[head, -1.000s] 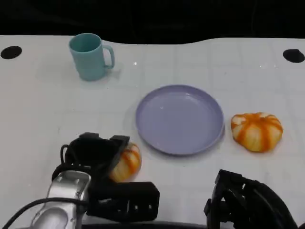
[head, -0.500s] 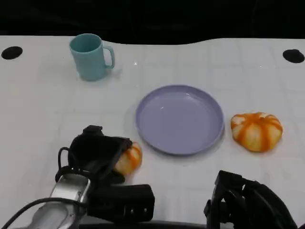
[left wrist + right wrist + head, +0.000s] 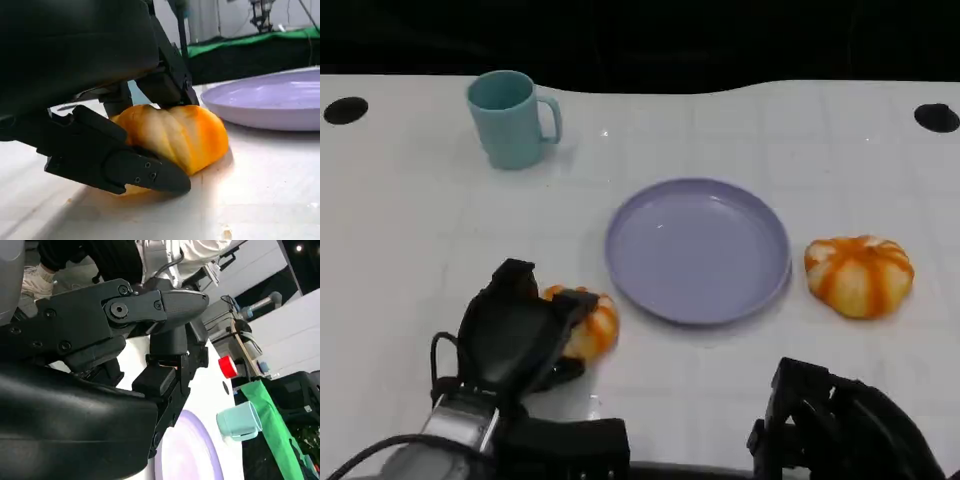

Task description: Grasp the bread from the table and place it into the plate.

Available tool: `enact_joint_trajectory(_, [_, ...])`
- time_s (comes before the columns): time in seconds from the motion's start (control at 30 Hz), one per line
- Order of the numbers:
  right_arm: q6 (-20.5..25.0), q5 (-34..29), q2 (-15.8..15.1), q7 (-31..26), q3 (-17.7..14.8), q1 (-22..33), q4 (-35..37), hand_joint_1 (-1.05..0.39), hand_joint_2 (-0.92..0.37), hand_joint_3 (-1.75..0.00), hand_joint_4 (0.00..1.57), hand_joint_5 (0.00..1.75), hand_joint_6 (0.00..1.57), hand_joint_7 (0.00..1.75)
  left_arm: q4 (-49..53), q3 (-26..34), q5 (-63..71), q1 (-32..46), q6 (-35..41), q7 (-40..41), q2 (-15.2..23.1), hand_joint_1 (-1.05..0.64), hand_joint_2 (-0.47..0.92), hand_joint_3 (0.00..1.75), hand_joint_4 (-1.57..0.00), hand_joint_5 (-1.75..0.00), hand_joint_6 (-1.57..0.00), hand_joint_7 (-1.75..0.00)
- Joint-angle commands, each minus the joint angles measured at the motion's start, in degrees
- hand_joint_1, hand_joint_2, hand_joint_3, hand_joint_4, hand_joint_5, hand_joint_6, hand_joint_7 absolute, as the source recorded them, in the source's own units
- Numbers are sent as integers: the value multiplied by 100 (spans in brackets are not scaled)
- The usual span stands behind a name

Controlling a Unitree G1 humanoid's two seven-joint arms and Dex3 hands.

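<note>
— Where's your left hand (image 3: 520,335) right now?

— At about 7 o'clock from the plate (image 3: 698,250) in the head view, low on the white table (image 3: 410,240). Your fingers (image 3: 125,167) are wrapped around one bread (image 3: 588,322): in the left wrist view one finger runs under its near side and others press down on its top. The bun (image 3: 175,135) is orange with pale stripes, and it sits on the table, just beside the plate's rim but not touching it.

— Is it lifted?

— You can't tell for sure; the left wrist view shows its underside at or very near the tabletop.

— And the plate?

— Lavender, in the middle of the table. You can see its edge (image 3: 265,102) at 2 o'clock from the bun in the wrist view.

— Any other bread?

— Yes, a second orange bun (image 3: 859,275) lies at 3 o'clock from the plate, just off its rim and well apart from both hands.

— Your right hand?

— Your right hand (image 3: 840,425) sits at the bottom edge at 5 o'clock from the plate. Its fingers (image 3: 165,305) are nearly shut and hold nothing.

— Anything else?

— A teal mug (image 3: 510,118) stands upright at 10 o'clock from the plate, handle toward the plate side.
</note>
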Motion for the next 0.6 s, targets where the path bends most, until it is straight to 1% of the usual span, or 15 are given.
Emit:
enact_joint_trajectory(0.03, [12,78,-73,19,-89,31,2,-70,-92,-24,83,163,72,142,228,-19,-124,31,-217,311,58,-26,89,34,-75,-175,-70,-128])
enact_joint_trajectory(0.07, [3,71,-72,19,-86,31,10,-70,-92,-24,83,163,72,142,232,-14,-145,31,-284,385,72,-26,88,35,-75,-175,-66,-141])
enact_joint_trajectory(0.13, [-16,45,-70,10,-78,26,29,-70,-92,-24,83,162,72,141,234,9,-189,32,-398,487,96,-25,87,36,-75,-175,-62,-154])
enact_joint_trajectory(0.17, [-27,34,-68,8,-75,22,41,-70,-92,-24,83,162,72,142,212,31,-217,41,-441,520,106,-25,87,39,-75,-175,-58,-166])
enact_joint_trajectory(0.2, [-33,28,-67,7,-72,19,50,-70,-92,-24,83,162,72,142,198,43,-239,47,-469,545,113,-25,87,40,-74,-175,-57,-170])
enact_joint_trajectory(0.23, [-29,33,-61,3,-73,19,53,-70,-92,-24,84,162,73,142,110,66,-268,67,-494,541,139,-25,87,40,-74,-175,-56,-172])
enact_joint_trajectory(0.27, [-24,38,-54,-3,-73,20,50,-70,-92,-24,84,162,73,142,22,81,-282,82,-493,518,166,-26,79,55,-74,-175,-55,-174])
enact_joint_trajectory(0.3, [-26,42,-48,-6,-73,21,47,-70,-92,-24,84,162,73,142,-56,91,-285,92,-480,500,192,-26,75,63,-74,-175,-55,-174])
enact_joint_trajectory(0.37, [-42,43,-41,4,-68,17,52,-70,-92,-25,83,162,72,141,-188,126,-299,106,-520,564,251,-25,68,73,-76,-175,-54,-175])
enact_joint_trajectory(0.43, [-52,61,-34,34,-70,-1,80,-70,-92,-25,83,162,72,141,-305,180,-319,117,-538,569,302,-24,66,78,-77,-175,-55,-175])
enact_joint_trajectory(0.6, [-19,24,-5,-55,-55,-15,70,-70,-92,-24,84,164,73,142,-573,255,-270,118,-516,538,424,-23,63,80,-76,-175,-54,-175])
